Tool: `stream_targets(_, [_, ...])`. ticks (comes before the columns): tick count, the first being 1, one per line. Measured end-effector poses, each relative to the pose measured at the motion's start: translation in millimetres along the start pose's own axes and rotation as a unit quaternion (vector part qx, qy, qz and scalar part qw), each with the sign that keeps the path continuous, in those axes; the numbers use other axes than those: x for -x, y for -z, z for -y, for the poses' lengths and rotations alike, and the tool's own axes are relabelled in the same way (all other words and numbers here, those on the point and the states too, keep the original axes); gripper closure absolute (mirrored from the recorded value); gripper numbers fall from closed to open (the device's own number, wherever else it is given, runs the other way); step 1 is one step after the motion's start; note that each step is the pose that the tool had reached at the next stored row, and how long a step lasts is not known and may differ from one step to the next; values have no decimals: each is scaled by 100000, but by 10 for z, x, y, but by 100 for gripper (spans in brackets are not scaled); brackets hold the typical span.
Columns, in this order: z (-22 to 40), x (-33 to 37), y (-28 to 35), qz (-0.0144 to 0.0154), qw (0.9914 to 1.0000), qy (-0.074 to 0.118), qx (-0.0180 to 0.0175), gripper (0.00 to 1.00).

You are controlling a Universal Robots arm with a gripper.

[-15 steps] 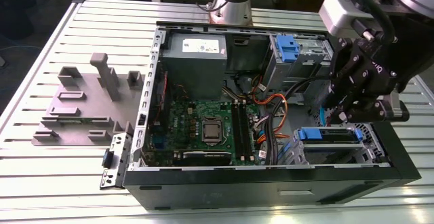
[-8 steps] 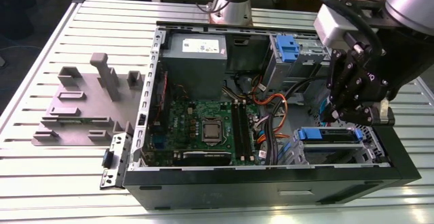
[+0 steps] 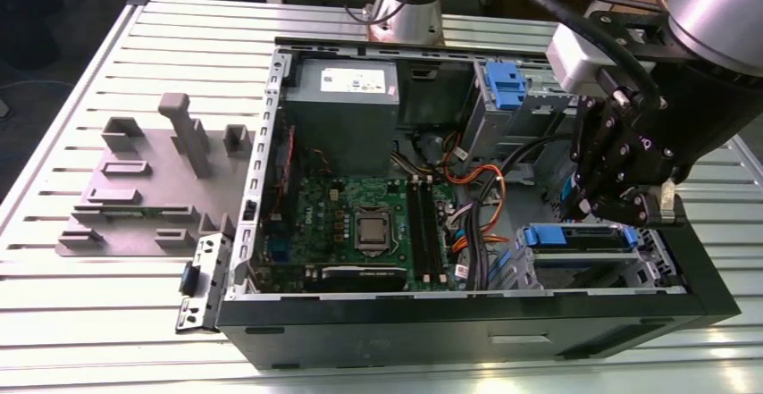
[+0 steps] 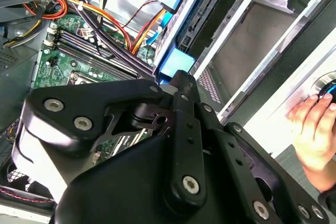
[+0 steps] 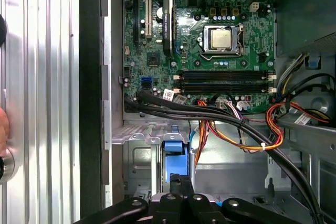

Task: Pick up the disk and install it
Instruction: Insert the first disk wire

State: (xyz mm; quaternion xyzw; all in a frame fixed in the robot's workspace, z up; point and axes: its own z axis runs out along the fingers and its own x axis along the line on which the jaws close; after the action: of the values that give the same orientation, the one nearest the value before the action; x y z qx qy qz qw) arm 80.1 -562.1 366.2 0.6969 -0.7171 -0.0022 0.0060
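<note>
**Gripper over drive bay, disk in the case**

Open PC case lay on its side, approx. mid-table on the slatted table. The disk sat in the drive bay at the case's near corner on the exterior view's right. Its blue frame end faced out and the silver body was mostly hidden by the bay.

The gripper hung right above that bay. In both wrist views its tip was just beside the blue end; couldn't tell if touching. Fingers looked pressed together w/ nothing between them.

Green board covered the case floor, w/ a grey power box at the case's far edge. A grey fixture sat near the table's edge on the exterior view's left. A person's hand was at the table, outside the case wall.
</note>
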Motion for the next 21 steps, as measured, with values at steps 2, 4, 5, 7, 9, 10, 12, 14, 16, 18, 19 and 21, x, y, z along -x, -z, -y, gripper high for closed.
stream_targets(2, [0, 0, 0, 2, 100000, 0, 1, 89])
stream_targets(4, [0, 0, -1, 1, 100000, -2, 1, 89])
stream_targets(5, [0, 0, -1, 1, 100000, -2, 1, 89])
stream_targets(7, [0, 0, -1, 0, 100000, -5, 1, 89])
stream_targets(9, [6, 0, -2, 8, 100000, -2, -1, 89])
stream_targets(10, [11, 1, -2, 8, 100000, 2, -1, 89])
stream_targets(12, [29, 1, -2, 6, 100000, -5, 17, 89])
stream_targets(14, [67, 2, -1, -4, 100000, -2, 116, 89])
stream_targets(16, [114, 3, -2, -2, 100000, -2, 275, 89])
stream_targets(18, [181, 5, -2, -14, 99999, -1, 481, 89])
stream_targets(19, [212, 6, -2, -19, 99998, 1, 568, 89])
stream_targets(21, [265, 8, -4, -15, 99998, 2, 670, 89])
